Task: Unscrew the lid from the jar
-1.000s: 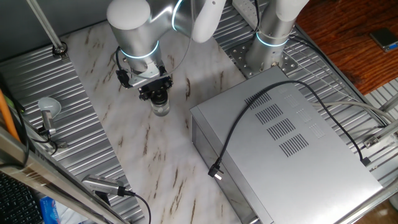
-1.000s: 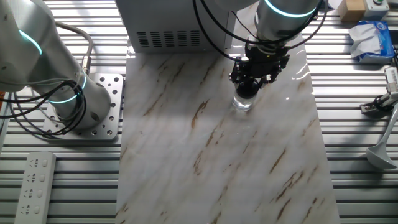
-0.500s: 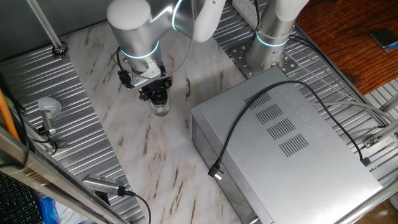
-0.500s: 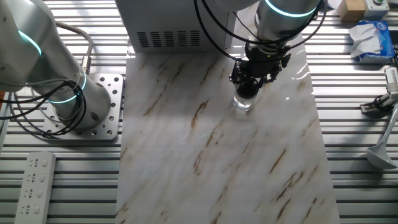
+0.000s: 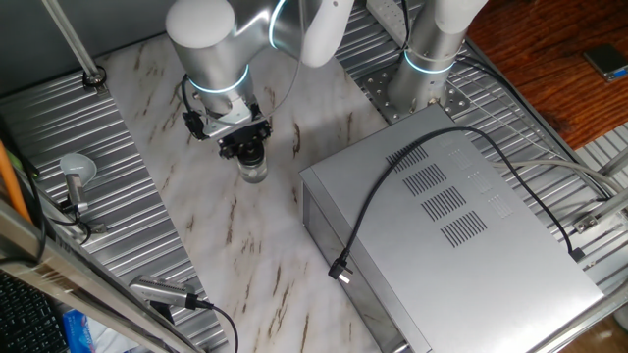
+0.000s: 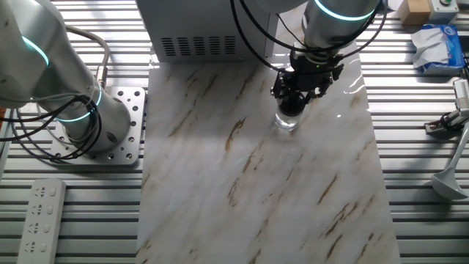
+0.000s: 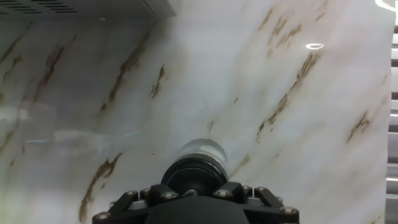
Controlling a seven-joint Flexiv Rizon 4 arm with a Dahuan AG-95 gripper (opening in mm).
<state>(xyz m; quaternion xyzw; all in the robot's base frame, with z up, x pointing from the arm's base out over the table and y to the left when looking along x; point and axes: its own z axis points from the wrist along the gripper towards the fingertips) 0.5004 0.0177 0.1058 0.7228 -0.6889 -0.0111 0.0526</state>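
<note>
Gripper [image 5: 246,149] clamped on lid [image 7: 193,176] of jar [image 6: 285,121], upright on veined marble table [image 6: 242,183]; grey metal box [image 5: 461,226] at four o'clock.

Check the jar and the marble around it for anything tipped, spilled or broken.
Nothing stands out. The jar stands upright on the marble top with the claw over its lid; no spill or damage shows around it.

We've got a marble-look worktop [image 5: 196,226] with a big grey metal box [image 5: 461,245] on it, black cable [image 5: 392,186] draped over the top. A grey ladle sits off on the ribbed side.
</note>
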